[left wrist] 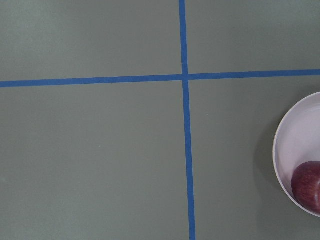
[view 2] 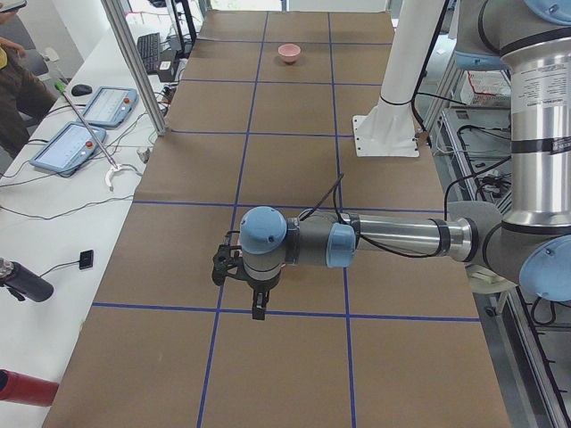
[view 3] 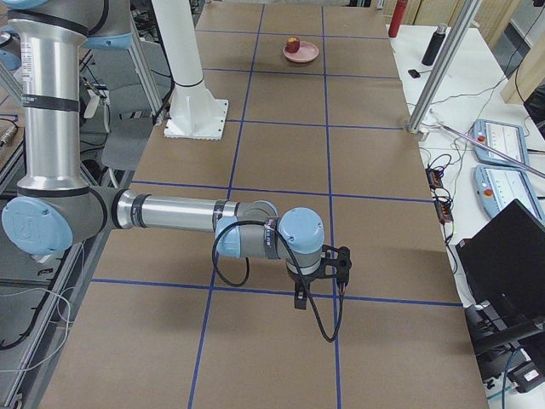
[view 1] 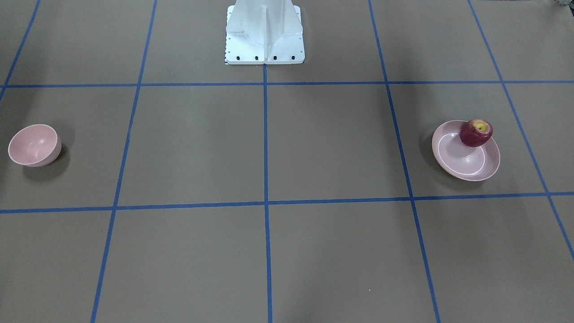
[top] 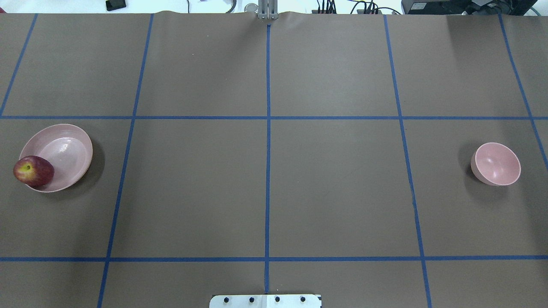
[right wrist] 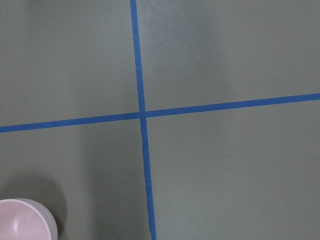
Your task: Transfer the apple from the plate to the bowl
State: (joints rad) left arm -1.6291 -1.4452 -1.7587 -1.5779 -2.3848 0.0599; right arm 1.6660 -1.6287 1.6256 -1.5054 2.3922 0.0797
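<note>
**Sitting at the plate's edge, the apple is a table's width from the bowl**

Brown paper covers the table, and blue tape marks it into large squares. The left arm reaches out level above that surface, near and large in the view from the robot's left. The right arm does the same in the view from the opposite end. A white pedestal stands at the robot's edge of the table, on the centre tape line.

Each arm ends in a wrist turned downward. The left gripper and the right gripper show only as small dark shapes in those side views. I cannot tell whether either pair of fingers stands wide or narrow, and neither wrist camera shows its fingers.

The plate lies far out on the robot's left side of the table. The bowl sits upright far out on the right side, in the same row of squares, with two squares between them. The apple rests on the plate, at the edge nearest the robot and toward the table's end, its yellow stem dimple facing up. No gripper touches it. The left wrist view catches the plate's rim and part of the apple at its right border. The right wrist view catches only the bowl's rim in its lower left corner.
</note>
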